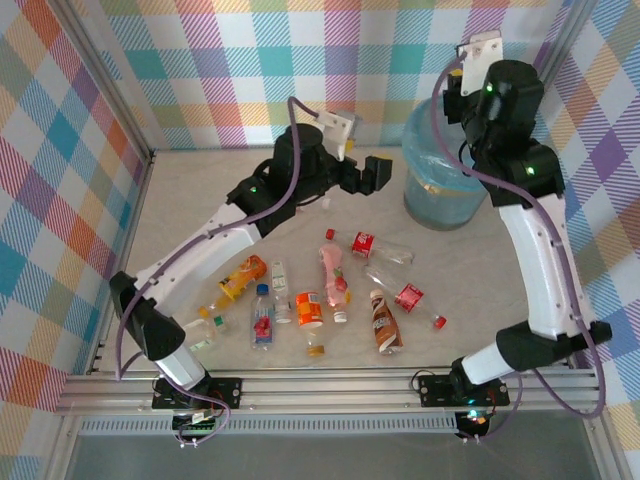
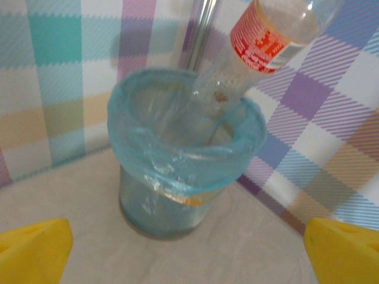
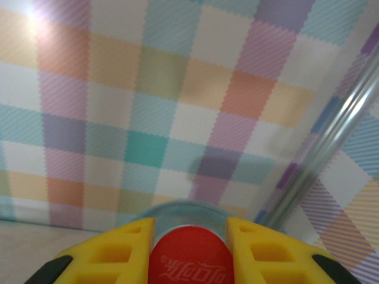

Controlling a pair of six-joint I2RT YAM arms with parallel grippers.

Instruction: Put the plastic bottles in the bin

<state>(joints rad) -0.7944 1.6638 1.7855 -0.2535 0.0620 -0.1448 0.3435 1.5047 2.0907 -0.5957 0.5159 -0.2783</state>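
- Plastic bottles [image 1: 310, 308], loose lot: lying flat on the table [image 1: 180, 220], at about 8 o'clock from the bin.
- Orange bottle [image 1: 242, 278]: orange label, print too small to read.
- Blue-capped bottle [image 1: 262, 320]: clear, with a red label that cannot be read.
- Pink bottle [image 1: 335, 275]: mid-group, lying lengthwise; no writing legible.
- Brown bottle [image 1: 385, 322]: at 6 o'clock from the pink one's right-hand neighbour; its lettering cannot be made out.
- Two red-labelled clear bottles [image 1: 378, 246] and [image 1: 405, 294]: red caps, nearest the bin.
- Left gripper [image 1: 362, 176]: at 9 o'clock from the bin, near it. Its yellow fingers [image 2: 34, 251] are spread wide with nothing between them.
- Bin [image 1: 440, 205]: round, grey-blue, upright at the far right of the table, with a light-blue liner [image 2: 177, 171] folded over the rim.
- Held bottle [image 2: 228, 77]: clear, hanging tilted with its base at the bin's mouth. It has a red label [image 2: 260, 38] with white print, blurred.
- Right gripper [image 3: 189, 242]: raised above the bin, yellow fingers [image 3: 118, 248] closed on the held bottle's red cap [image 3: 188, 266]. The cap carries white script that cannot be read with certainty.
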